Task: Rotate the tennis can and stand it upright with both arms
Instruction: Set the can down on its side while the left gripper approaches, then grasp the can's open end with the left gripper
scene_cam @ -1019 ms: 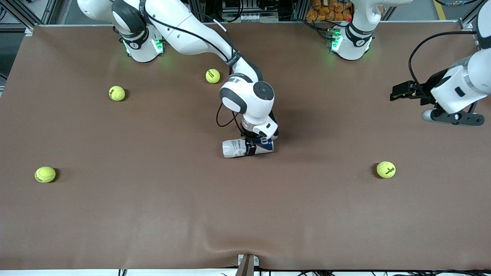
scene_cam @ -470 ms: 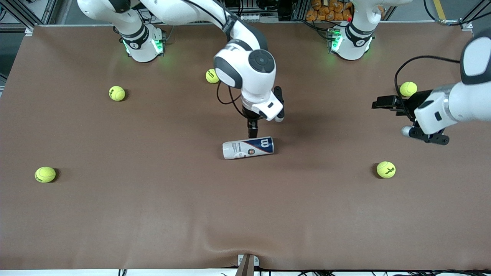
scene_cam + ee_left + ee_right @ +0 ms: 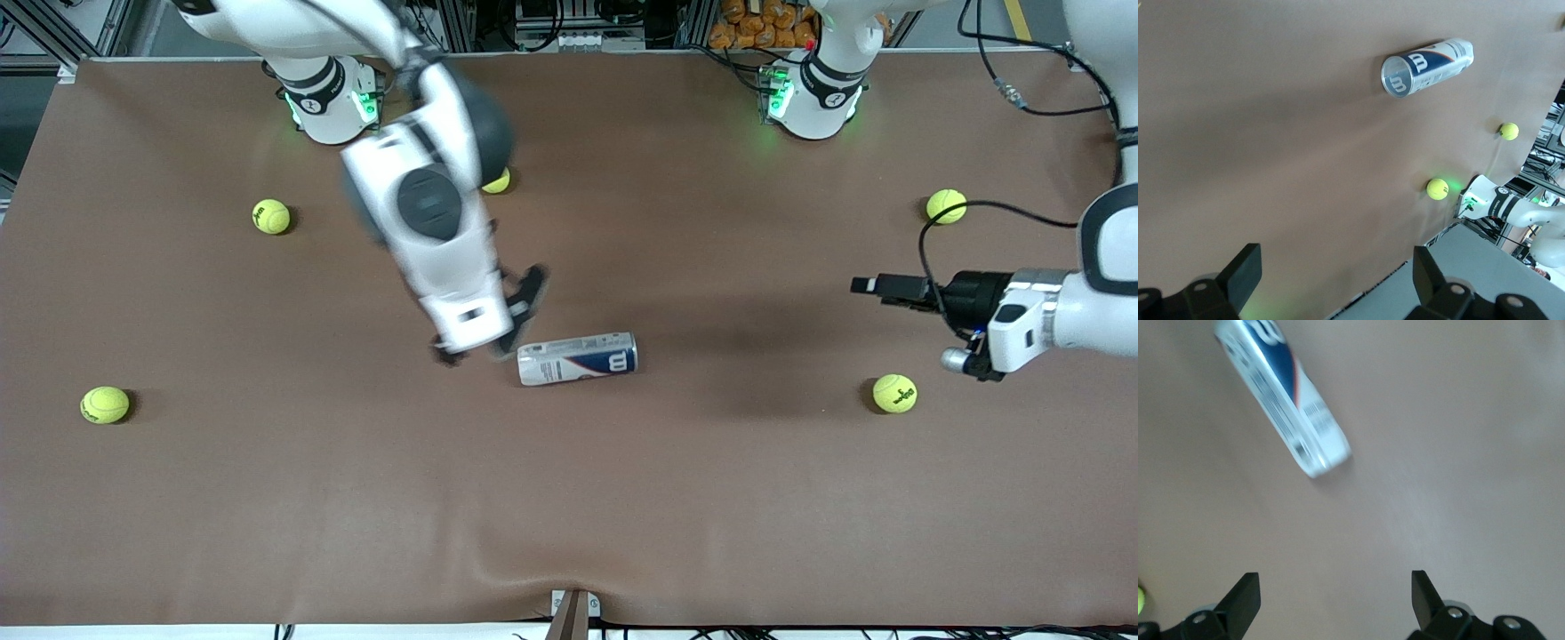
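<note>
The tennis can (image 3: 578,358) lies on its side on the brown table, its white end toward the right arm's end and its dark-blue "W" end toward the left arm's end. My right gripper (image 3: 487,347) is open and empty, just off the can's white end. The right wrist view shows the can (image 3: 1281,397) ahead of the gripper (image 3: 1336,593), not between the fingers. My left gripper (image 3: 862,285) is open and empty over the table toward the left arm's end, well apart from the can. The left wrist view shows the can's (image 3: 1426,65) "W" end beyond that gripper (image 3: 1336,273).
Several yellow-green tennis balls lie about: one (image 3: 894,393) and another (image 3: 946,205) near the left gripper, one (image 3: 498,182) partly hidden by the right arm, two more (image 3: 271,216), (image 3: 105,404) toward the right arm's end. The table edge (image 3: 569,613) runs along the front.
My right gripper lifted and swung to the can's white end. The can shifted slightly nearer the front camera. My left gripper moved in toward the can.
</note>
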`<state>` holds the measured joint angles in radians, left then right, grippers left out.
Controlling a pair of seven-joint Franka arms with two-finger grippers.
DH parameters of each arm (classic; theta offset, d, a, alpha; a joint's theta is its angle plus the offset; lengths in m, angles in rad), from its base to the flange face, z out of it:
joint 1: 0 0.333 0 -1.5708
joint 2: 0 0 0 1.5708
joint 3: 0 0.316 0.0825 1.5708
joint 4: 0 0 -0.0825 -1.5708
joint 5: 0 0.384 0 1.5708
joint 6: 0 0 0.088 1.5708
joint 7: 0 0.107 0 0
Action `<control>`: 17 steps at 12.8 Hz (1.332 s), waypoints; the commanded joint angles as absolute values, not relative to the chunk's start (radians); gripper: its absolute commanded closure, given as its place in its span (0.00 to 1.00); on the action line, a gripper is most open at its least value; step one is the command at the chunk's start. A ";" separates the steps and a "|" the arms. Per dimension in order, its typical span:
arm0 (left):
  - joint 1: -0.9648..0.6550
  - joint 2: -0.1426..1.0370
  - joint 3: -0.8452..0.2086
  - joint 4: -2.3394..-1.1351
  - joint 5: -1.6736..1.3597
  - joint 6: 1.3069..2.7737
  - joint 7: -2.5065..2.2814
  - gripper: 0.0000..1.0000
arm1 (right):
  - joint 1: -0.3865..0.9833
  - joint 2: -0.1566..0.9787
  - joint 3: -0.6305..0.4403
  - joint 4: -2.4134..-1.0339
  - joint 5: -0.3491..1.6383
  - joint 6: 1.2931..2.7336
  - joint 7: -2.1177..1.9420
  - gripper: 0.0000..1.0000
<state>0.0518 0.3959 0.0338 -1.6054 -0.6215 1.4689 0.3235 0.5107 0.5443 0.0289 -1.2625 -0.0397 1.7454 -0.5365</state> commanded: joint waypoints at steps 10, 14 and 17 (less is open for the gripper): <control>0.029 0.512 -0.100 -1.692 -0.869 1.807 0.411 0.00 | 0.013 0.379 0.046 -1.289 -0.011 1.505 -0.419 0.00; -0.015 0.557 -0.100 -1.694 -0.951 1.890 0.420 0.00 | -0.093 0.324 0.049 -1.295 -0.008 1.442 -0.397 0.00; -0.067 0.604 -0.100 -1.692 -1.067 2.003 0.420 0.00 | -0.112 0.240 0.048 -1.368 -0.008 1.431 -0.385 0.00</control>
<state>-0.0341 0.5767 -0.1009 -1.6990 -0.9968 1.9420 0.4031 -0.0936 0.3245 0.0286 -1.2772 -0.0231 1.4275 -0.4157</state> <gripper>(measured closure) 0.000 0.000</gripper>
